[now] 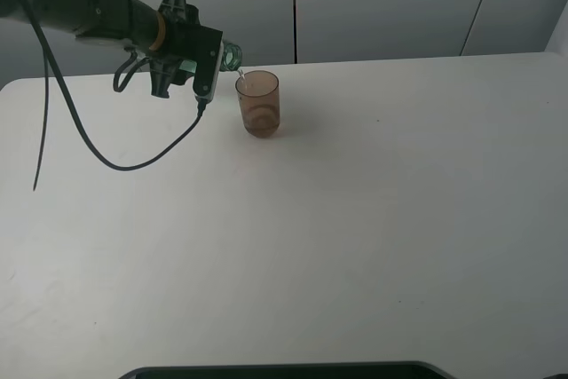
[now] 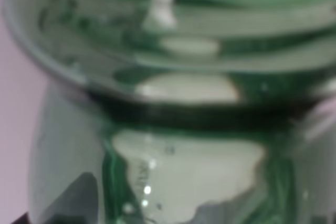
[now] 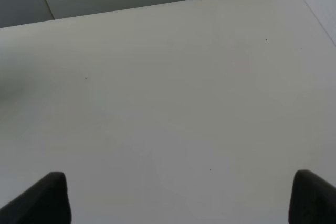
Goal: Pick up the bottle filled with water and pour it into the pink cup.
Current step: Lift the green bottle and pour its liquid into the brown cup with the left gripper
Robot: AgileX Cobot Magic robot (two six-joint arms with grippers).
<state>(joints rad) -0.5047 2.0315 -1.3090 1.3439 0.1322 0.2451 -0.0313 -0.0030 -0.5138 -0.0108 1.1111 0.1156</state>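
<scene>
Bottle tipped near level, mouth just above the pink cup rim, far left of counter — a thin stream seems to fall in. Left jaws pinch the bottle; right jaws spread, idle. Best done slowly: gentle tilt, mouth centred, cup untouched.
</scene>
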